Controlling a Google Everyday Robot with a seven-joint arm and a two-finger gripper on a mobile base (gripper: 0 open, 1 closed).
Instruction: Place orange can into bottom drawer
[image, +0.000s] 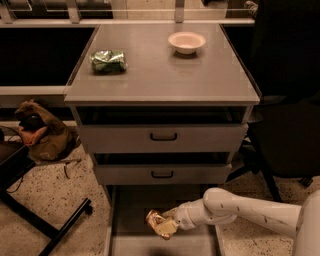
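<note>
The orange can (159, 223) is small and dented, orange-brown and tan. My gripper (170, 222) is shut on it and holds it low over the floor of the bottom drawer (125, 220), which is pulled out at the foot of the grey cabinet. My white arm (240, 210) reaches in from the lower right. The can is tilted and sits near the middle of the drawer's width.
A green can (108, 60) lies on the cabinet top (165, 75) at the left, and a white bowl (186, 42) stands at the back right. Two shallower drawers with black handles (163, 136) are above. A brown bag (42, 132) lies on the floor at left, and a black chair (290, 125) stands at right.
</note>
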